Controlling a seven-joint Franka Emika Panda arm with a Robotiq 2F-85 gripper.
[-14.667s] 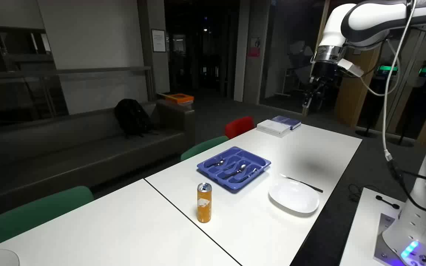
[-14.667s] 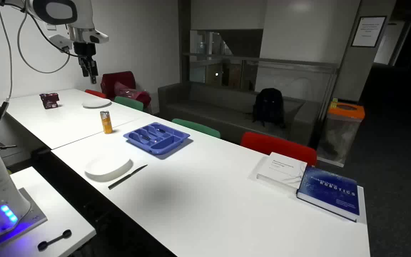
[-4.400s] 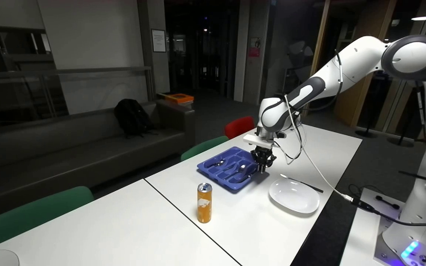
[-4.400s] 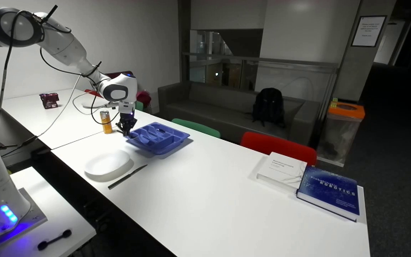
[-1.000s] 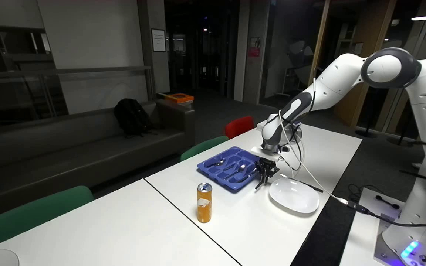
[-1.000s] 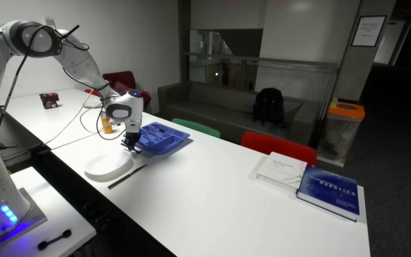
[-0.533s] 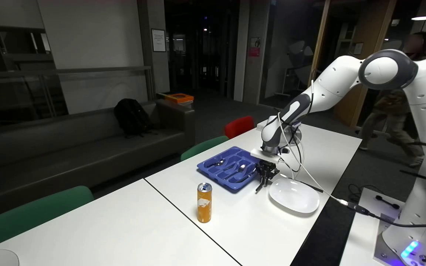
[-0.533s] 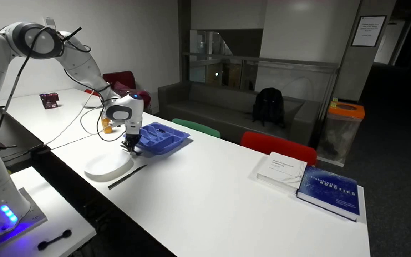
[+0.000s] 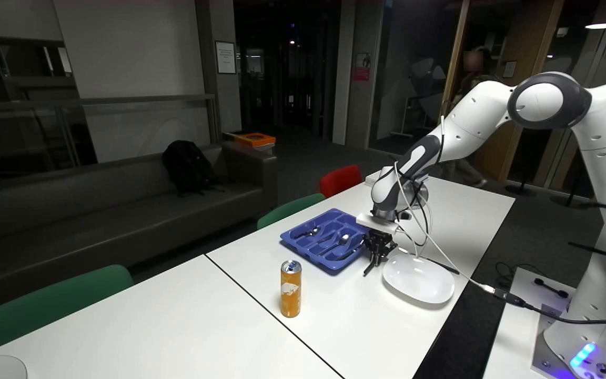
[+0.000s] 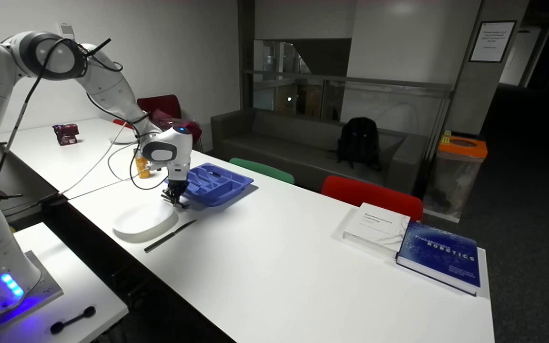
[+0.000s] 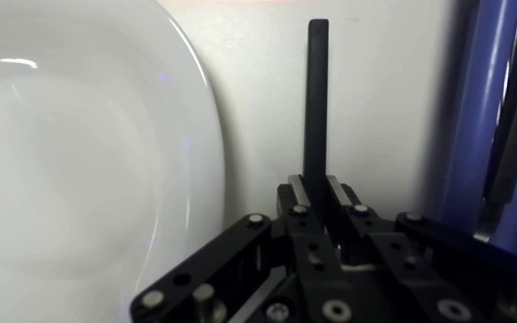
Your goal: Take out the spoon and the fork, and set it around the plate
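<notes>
Gripper (image 11: 316, 186), wrist view: low in the frame, right of centre; your fingers (image 11: 299, 190) stand narrow and hold a utensil (image 11: 317, 98) from both sides.
Utensil: its dark handle (image 11: 317, 54) points to the top of the frame. The head is hidden under the gripper, so I cannot tell you which kind it is.
Plate (image 11: 191, 179): fills the left of the frame, and the tray (image 11: 474, 134) the right edge; your utensil is between them, apart from both where it shows.
Handle: I judge this utensil light, stiff and hard to break, but the handle looks smooth and may turn between the fingers. Your hold across its sides seems correct; nearer to the balance point would be calmer. The plate looks glossy and perhaps brittle, so please do not push its rim.
Tray, in an exterior view: a little right of centre, with a spoon (image 9: 343, 239) inside, so I think the task is not finished.
Knife (image 10: 169, 236), in an exterior view: lies at the lower left, just beside the plate; above it in the frame is your gripper, between plate and tray.
Table (image 10: 303, 262): I would lower gently until the utensil rests on it, on the plate's tray side, then part the fingers.
</notes>
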